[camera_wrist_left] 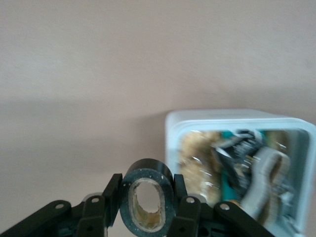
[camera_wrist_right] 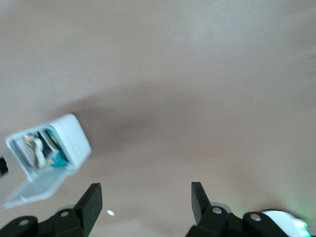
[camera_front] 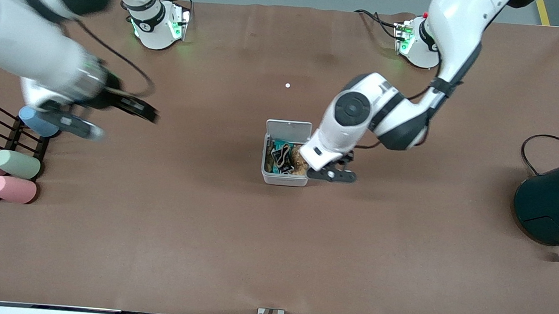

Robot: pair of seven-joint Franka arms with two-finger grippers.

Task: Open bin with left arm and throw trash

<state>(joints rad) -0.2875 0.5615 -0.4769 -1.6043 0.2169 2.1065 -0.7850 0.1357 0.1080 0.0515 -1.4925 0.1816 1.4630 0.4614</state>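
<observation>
The bin [camera_front: 286, 152] sits mid-bench with its lid [camera_front: 289, 128] already swung up at its 12 o'clock edge. Inside lie the black packet [camera_front: 280, 153] and the beige band [camera_wrist_left: 266, 177]. The left gripper [camera_wrist_left: 147, 197], at the bin's 3 o'clock, has its jaws clamped on the tape ring [camera_wrist_left: 147, 196], not yet dropped in. The right gripper [camera_wrist_right: 146, 197] sweeps, jaws apart, above the pastel cylinders [camera_front: 15, 163].

glossy white arm shells with dark grey joint caps, black two-finger grippers with silver screws, thin black cables, green lights glowing at both bases
</observation>
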